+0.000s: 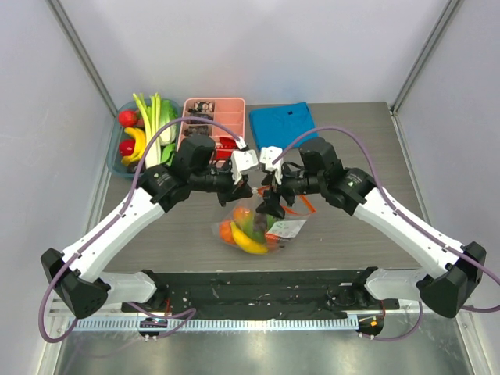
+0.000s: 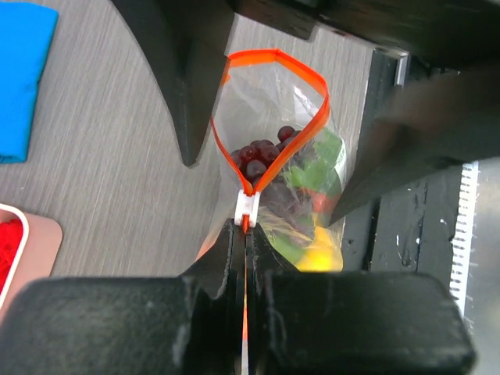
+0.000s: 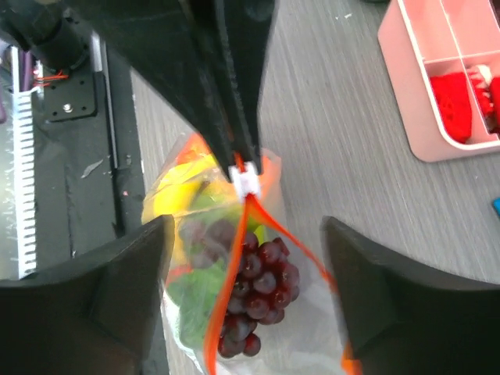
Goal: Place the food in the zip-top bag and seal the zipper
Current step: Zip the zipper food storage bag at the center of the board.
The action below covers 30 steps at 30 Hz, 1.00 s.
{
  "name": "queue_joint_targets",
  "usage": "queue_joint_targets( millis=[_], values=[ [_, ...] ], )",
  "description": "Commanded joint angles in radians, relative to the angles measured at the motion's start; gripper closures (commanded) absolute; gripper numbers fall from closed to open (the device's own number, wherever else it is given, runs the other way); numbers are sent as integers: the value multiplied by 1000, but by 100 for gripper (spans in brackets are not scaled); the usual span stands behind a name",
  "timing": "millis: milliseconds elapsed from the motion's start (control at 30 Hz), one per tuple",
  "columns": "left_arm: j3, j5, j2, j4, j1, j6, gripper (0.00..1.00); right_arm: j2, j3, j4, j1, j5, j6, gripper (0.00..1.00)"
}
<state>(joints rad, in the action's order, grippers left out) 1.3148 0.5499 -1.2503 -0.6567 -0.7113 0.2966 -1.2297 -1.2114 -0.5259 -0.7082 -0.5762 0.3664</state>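
Note:
The zip-top bag (image 1: 258, 226) lies at mid-table with food inside: yellow banana (image 1: 248, 242), green pear, orange pieces and purple grapes (image 3: 262, 289). Its orange-red zipper (image 2: 273, 58) stands open in a loop at the mouth. My left gripper (image 2: 245, 226) is shut on the zipper strip right behind the white slider (image 2: 247, 205); it also shows in the top view (image 1: 248, 190). My right gripper (image 3: 248, 226) is open, its fingers (image 3: 101, 289) on either side of the open mouth above the grapes, and it shows in the top view (image 1: 271, 205).
A bin (image 1: 117, 166) at the back left holds more toy food: banana, red fruits, leafy greens. A pink compartment tray (image 1: 212, 121) and a folded blue cloth (image 1: 283, 123) lie at the back. A black mat (image 1: 258, 285) runs along the near edge.

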Motion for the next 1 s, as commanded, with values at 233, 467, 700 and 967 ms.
queue_joint_targets(
  millis=[233, 467, 700, 967],
  values=[
    [-29, 38, 58, 67, 1, 18, 100, 48, 68, 165, -11, 69, 94, 99],
    [-158, -2, 115, 229, 7, -28, 83, 113, 121, 214, -11, 33, 69, 99],
    [-144, 22, 84, 235, 9, -19, 82, 131, 130, 218, -10, 16, 60, 99],
    [-129, 61, 54, 238, 6, -19, 77, 130, 122, 233, -11, 4, 39, 99]
  ],
)
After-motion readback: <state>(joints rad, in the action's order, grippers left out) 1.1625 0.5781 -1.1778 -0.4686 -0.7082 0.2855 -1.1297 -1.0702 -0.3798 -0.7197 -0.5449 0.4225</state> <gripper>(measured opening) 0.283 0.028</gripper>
